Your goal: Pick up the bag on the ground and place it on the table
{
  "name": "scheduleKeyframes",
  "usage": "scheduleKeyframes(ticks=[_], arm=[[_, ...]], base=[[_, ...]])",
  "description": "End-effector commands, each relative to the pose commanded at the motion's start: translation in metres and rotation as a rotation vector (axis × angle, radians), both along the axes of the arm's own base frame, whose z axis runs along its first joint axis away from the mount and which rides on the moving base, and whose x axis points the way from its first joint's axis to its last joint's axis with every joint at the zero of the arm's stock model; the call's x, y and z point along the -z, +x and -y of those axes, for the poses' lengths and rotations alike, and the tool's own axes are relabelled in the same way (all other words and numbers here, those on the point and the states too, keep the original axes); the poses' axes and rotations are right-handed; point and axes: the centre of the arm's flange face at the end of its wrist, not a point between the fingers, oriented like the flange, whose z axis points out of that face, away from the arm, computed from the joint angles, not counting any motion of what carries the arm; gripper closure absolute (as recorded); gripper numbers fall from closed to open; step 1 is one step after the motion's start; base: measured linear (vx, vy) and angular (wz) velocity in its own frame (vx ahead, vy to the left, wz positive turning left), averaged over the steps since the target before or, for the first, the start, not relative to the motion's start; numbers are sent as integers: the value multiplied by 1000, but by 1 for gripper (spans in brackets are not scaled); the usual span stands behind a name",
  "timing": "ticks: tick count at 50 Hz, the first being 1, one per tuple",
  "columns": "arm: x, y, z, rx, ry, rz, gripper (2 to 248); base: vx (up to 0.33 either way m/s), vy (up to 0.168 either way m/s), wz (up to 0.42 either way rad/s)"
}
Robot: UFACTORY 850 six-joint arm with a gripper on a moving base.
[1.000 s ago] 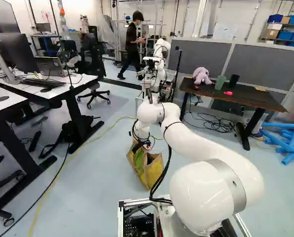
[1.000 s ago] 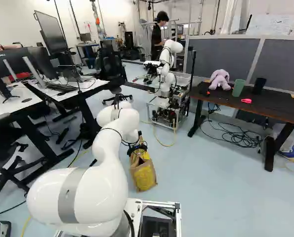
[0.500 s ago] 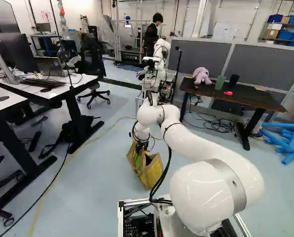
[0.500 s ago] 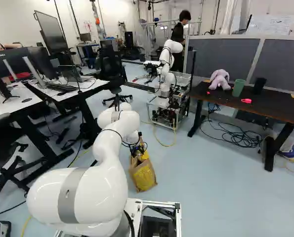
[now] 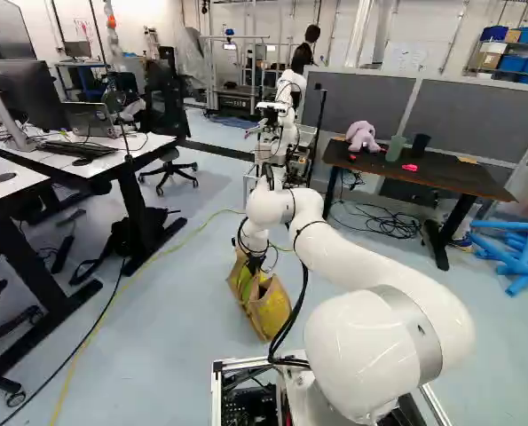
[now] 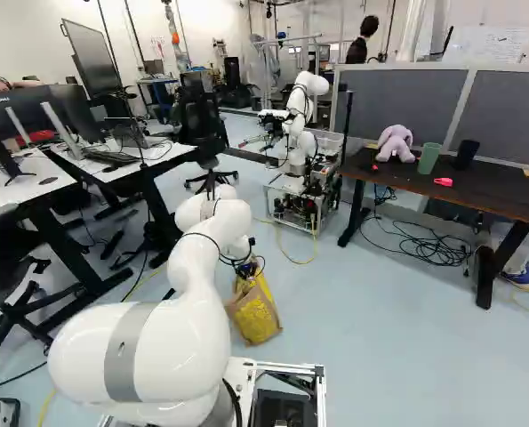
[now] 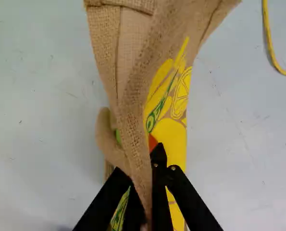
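Gripping the bag (image 6: 255, 316) by its rim, with cloth caught between both fingers of the pincer (image 7: 142, 166). Resting on the floor (image 6: 380, 356), well apart from the dark tabletop (image 6: 504, 191). Looks soft, coarse, floppy; unlikely to slip or break, likely to sag lopsided if lifted. Cannot tell weight. Best to hold deep on the rim, ideally both sides together.

Left, right base views behind arm (image 5: 379, 266), facing ahead, sharing dark table (image 5: 450, 177), close wrist view, apparently downward
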Motion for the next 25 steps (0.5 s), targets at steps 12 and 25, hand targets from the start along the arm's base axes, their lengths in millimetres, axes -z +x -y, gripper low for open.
scheduleKeyframes(ticks=[12, 25], arm=[[-10, 1, 0, 0, 0, -1, 228], [-29, 2, 0, 0, 0, -3, 228]], base=[[0, 0, 0], [0, 0, 0]])
